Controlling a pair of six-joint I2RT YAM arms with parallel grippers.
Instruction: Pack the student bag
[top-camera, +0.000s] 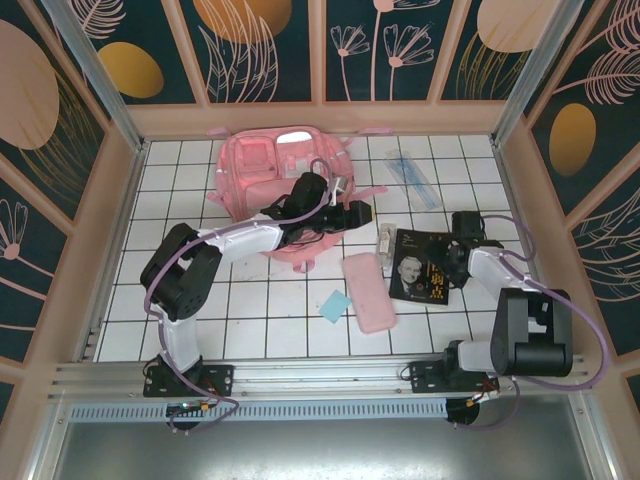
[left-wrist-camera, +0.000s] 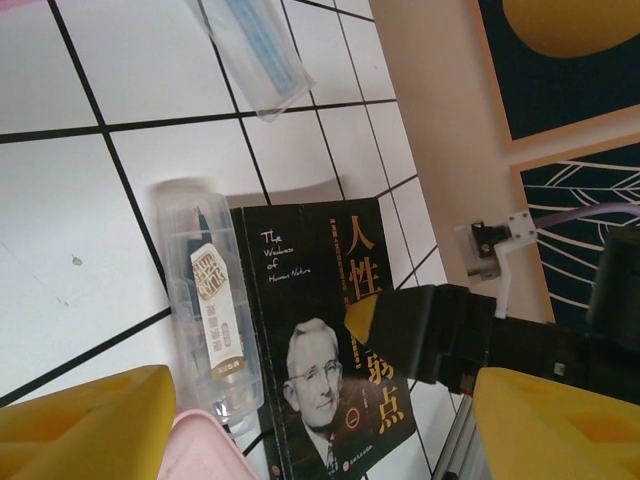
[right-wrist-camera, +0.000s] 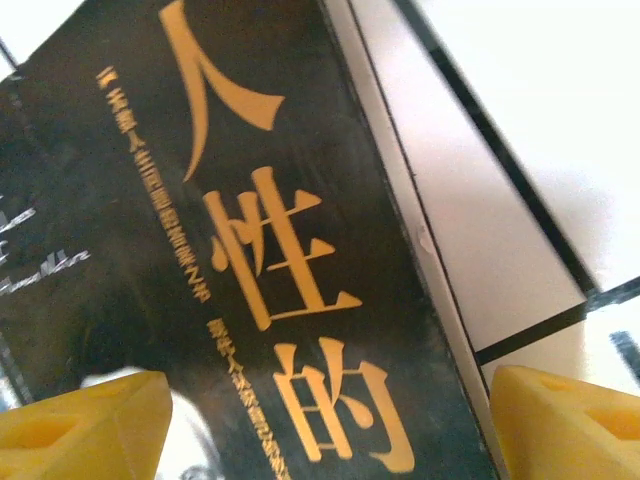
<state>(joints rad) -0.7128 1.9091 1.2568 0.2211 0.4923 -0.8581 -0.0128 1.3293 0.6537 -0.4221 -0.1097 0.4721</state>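
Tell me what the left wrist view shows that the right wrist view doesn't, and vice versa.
Left wrist, not right: a clear pen box, a second clear case, the pink pencil case's corner, the right arm at the black book. Right wrist, not left: the book's pale side edge, close up. Both: the black book, white tiles, their own yellow fingers, apart.

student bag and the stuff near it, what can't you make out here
- student bag, top external: its near, lower part is hidden behind the left arm.
- book, right wrist: the cover is cut off by the frame edges, so the title is incomplete.
- clear case, left wrist: the label print is too small to read.
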